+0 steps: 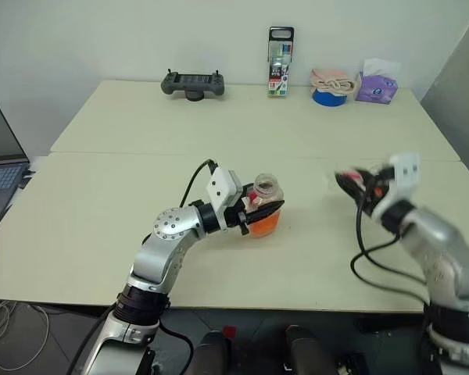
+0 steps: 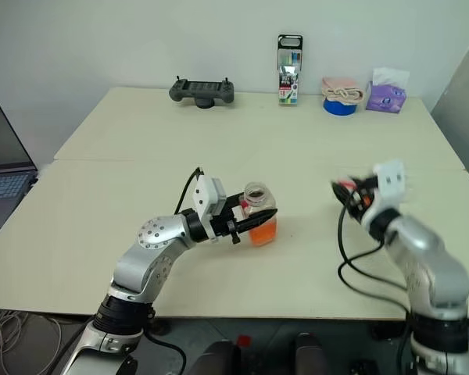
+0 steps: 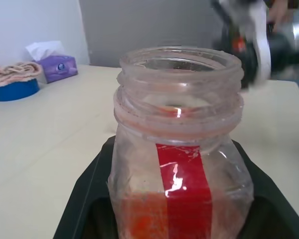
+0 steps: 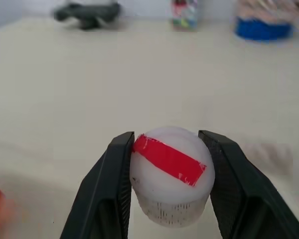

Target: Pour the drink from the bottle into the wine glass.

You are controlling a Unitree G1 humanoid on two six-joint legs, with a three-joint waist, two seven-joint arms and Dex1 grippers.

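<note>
The bottle (image 1: 265, 201) is upright near the front middle of the table, its mouth uncapped, a red strip down its side (image 3: 183, 184). The orange drink (image 1: 264, 226) fills its lower part. My left gripper (image 1: 263, 212) is shut on the bottle's body, one black finger on each side. Over the table's right side, my right gripper (image 4: 167, 142) is shut on the bottle's white cap (image 4: 170, 172), which bears a red strip, and it is held well apart from the bottle (image 2: 258, 209). The wine glass is partly hidden behind my right gripper.
Along the far edge stand a black game controller (image 1: 192, 83), a tall pack of markers (image 1: 280, 62), a blue tape roll with a rope on it (image 1: 331, 92) and a purple tissue box (image 1: 377, 84). A laptop (image 1: 0, 168) sits off the left edge.
</note>
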